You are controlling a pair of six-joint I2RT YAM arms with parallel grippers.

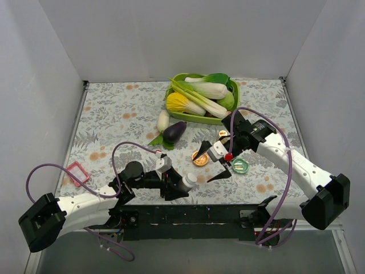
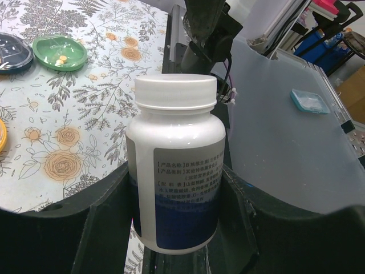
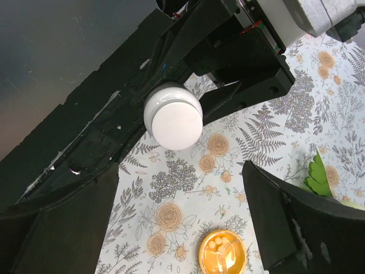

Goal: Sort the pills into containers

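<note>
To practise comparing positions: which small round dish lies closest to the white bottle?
The orange dish, just beyond the white bottle. The green dish and the dark blue dish both lie farther off.

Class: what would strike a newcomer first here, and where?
The left gripper clamps a white plastic pill bottle at the near edge of the table. A lime-green tray of vegetables sits at the far side; a small orange dish of pills lies by the open right gripper.
</note>
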